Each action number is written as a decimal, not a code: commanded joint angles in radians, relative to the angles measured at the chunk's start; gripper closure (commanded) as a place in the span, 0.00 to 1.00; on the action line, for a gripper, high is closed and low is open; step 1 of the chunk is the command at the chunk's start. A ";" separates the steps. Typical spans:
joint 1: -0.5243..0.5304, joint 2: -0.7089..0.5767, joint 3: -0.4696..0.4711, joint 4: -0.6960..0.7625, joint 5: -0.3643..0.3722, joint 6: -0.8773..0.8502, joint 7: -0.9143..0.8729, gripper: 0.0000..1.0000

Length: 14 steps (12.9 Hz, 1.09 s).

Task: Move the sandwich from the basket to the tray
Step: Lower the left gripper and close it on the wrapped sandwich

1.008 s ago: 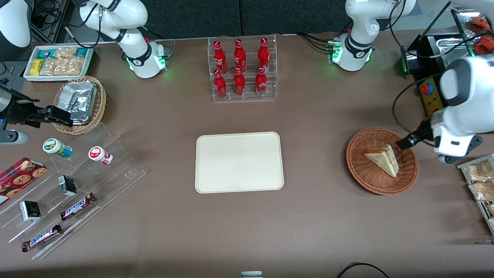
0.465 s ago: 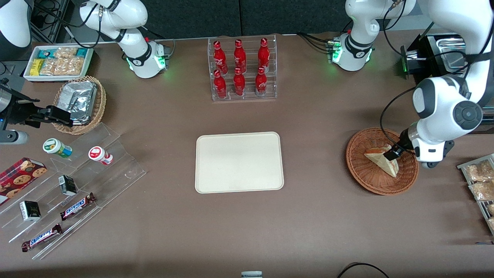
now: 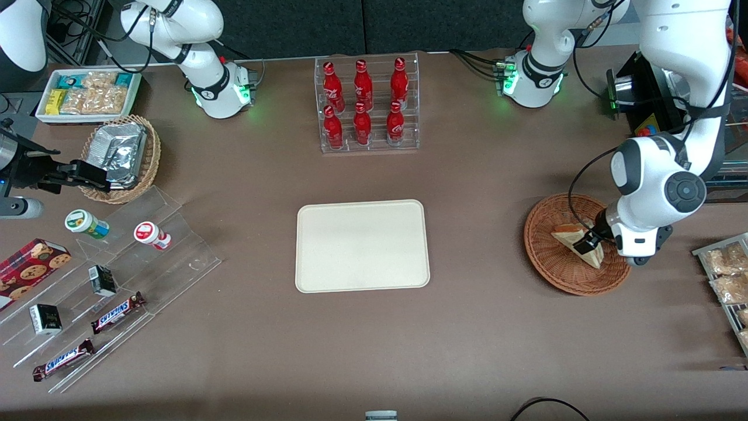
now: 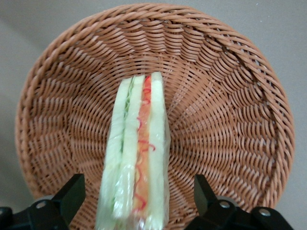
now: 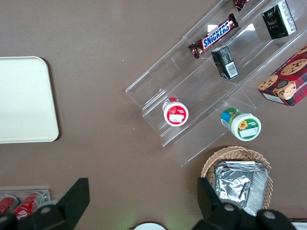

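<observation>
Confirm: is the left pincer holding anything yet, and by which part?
Nothing held. The pincer is open in the basket, fingers apart beside the sandwich, clear of its bread faces.

The sandwich (image 4: pixel 136 153) is a wrapped triangular wedge of pale bread with green and red-orange filling along its cut edge; it lies in the basket (image 3: pixel 549 260), a round, shallow, reddish-brown wicker one at the working arm's end of the desk. The claw (image 3: pixel 586 241) straddles the sandwich, fingers (image 4: pixel 72 194) spread on either side. The tray (image 3: pixel 362 245), cream-beige with rounded corners, lies flat mid-desk, well apart from the basket.
</observation>
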State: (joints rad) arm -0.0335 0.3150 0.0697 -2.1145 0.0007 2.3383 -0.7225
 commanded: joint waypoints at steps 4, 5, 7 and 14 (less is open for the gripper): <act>-0.008 0.058 0.001 -0.005 0.012 0.073 -0.023 0.40; -0.008 0.056 0.001 -0.005 0.012 0.073 -0.020 0.60; -0.006 0.041 0.001 0.002 0.012 0.053 -0.008 0.86; -0.017 -0.034 -0.066 0.267 0.009 -0.343 -0.020 0.95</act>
State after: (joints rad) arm -0.0426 0.3119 0.0381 -1.9363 0.0006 2.1258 -0.7212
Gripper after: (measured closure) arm 0.758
